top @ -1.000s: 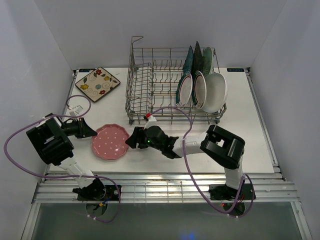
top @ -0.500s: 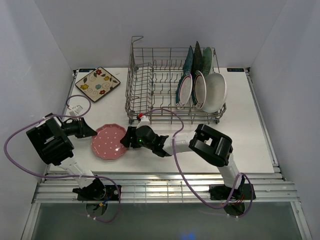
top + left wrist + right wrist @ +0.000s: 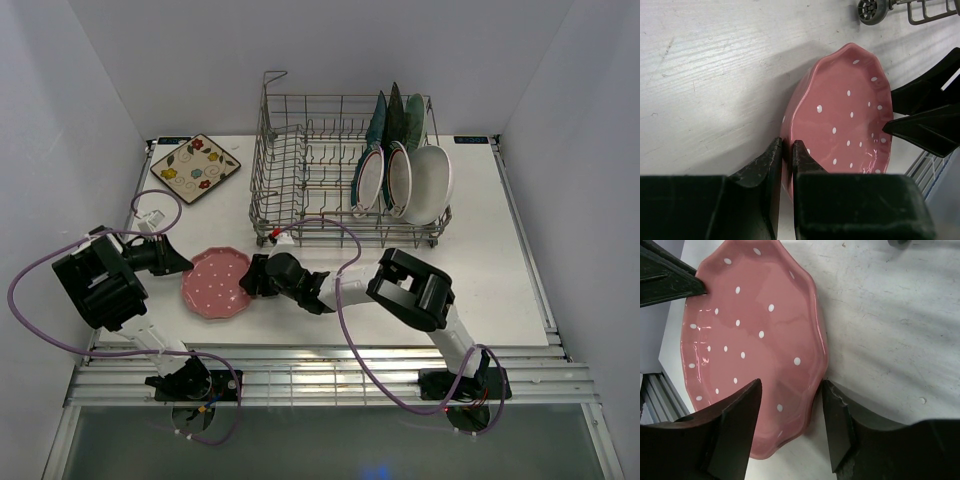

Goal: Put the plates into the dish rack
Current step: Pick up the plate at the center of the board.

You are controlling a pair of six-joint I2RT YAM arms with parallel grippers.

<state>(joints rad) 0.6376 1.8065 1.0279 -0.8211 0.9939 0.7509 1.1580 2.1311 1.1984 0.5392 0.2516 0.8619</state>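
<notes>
The pink dotted plate (image 3: 215, 285) (image 3: 845, 115) (image 3: 750, 330) lies on the white table in front of the dish rack (image 3: 265, 150). My left gripper (image 3: 186, 264) (image 3: 786, 145) is shut on its left rim. My right gripper (image 3: 252, 280) (image 3: 791, 382) is open astride the right rim, one finger over the plate's face and the other against its outer edge. Several plates stand in the rack's right end, among them two green-rimmed white rounds (image 3: 370, 178) and a plain white one (image 3: 432, 185). A cream floral square plate (image 3: 195, 168) lies at the back left.
The rack's caster wheel (image 3: 869, 11) stands just beyond the pink plate. A white cable plug (image 3: 150, 215) lies near the left arm. Metal rails (image 3: 320, 375) run along the table's near edge. White walls close in both sides.
My right arm has reached left to the pink plate and its jaws have narrowed around the right rim. The left gripper has kept its hold on the left rim.
</notes>
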